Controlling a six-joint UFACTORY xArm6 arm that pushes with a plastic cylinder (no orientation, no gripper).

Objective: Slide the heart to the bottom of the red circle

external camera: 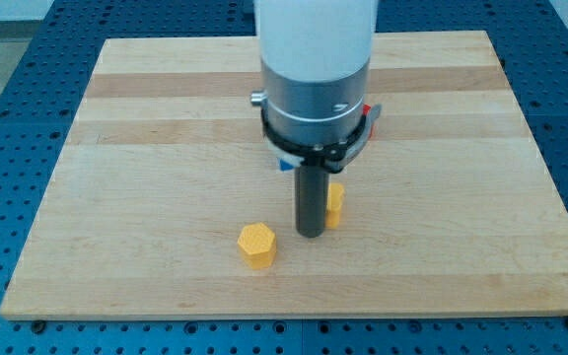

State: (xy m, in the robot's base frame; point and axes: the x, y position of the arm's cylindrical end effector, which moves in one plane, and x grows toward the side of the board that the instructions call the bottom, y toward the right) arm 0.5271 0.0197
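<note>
The tip [311, 235], grasping nothing, touches the yellow block [334, 204] on its right; an off-centre push could spin it away.

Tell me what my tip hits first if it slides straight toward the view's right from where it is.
My tip would probably meet the yellow block at once; it sits right beside the rod, partly hidden, shape unclear.

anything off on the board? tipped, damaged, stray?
Nothing stands out. The yellow hexagonal block sits flat on the wooden board. My tip is beside a second yellow block, whose shape is mostly hidden by the rod. The arm hides most of the red and blue pieces.
</note>
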